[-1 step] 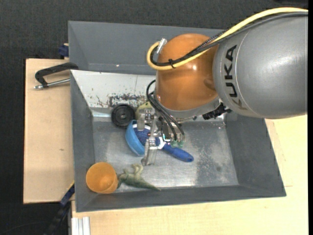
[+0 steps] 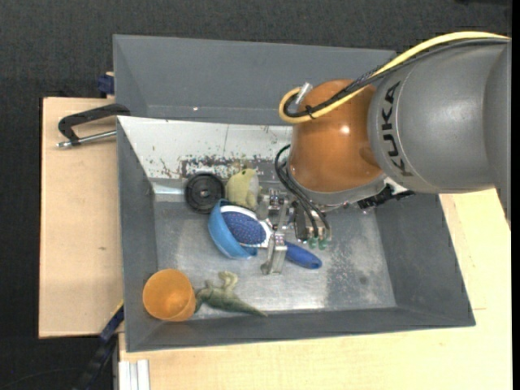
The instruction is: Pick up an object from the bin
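My gripper (image 2: pixel 292 246) hangs low over the middle of the bin, below the orange wrist cover. It is open, one silver fingertip (image 2: pixel 274 258) down by the bin floor and the other behind it. A blue round scoop-like thing with a mesh face (image 2: pixel 236 230) lies just left of it. Its blue handle (image 2: pixel 304 257) runs under the gripper and sticks out to the right, and whether the fingers touch it I cannot tell. Behind the scoop sit a pale yellow lump (image 2: pixel 241 187) and a black round disc (image 2: pixel 203 191).
An orange cup (image 2: pixel 168 294) lies in the front left corner of the bin with a green toy lizard (image 2: pixel 228 297) beside it. The arm and its orange cover hide the back right part of the bin. The right side of the floor is bare metal.
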Action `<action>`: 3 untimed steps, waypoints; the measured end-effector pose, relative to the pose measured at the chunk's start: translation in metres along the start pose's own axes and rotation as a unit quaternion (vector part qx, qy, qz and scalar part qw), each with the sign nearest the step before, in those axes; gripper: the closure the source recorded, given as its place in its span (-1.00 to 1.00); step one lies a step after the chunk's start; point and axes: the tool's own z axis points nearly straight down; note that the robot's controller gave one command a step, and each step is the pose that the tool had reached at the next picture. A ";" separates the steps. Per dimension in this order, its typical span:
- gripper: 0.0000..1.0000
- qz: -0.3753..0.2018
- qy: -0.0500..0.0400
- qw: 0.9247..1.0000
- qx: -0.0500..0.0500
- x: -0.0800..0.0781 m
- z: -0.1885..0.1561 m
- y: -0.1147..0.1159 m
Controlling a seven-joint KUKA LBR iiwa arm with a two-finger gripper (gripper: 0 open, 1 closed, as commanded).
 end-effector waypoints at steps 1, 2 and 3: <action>-1.00 0.096 -0.002 0.995 -0.002 -0.002 0.016 -0.016; -1.00 0.077 -0.005 0.997 -0.003 -0.019 0.078 0.040; 1.00 0.079 -0.004 0.997 -0.004 -0.018 0.076 0.039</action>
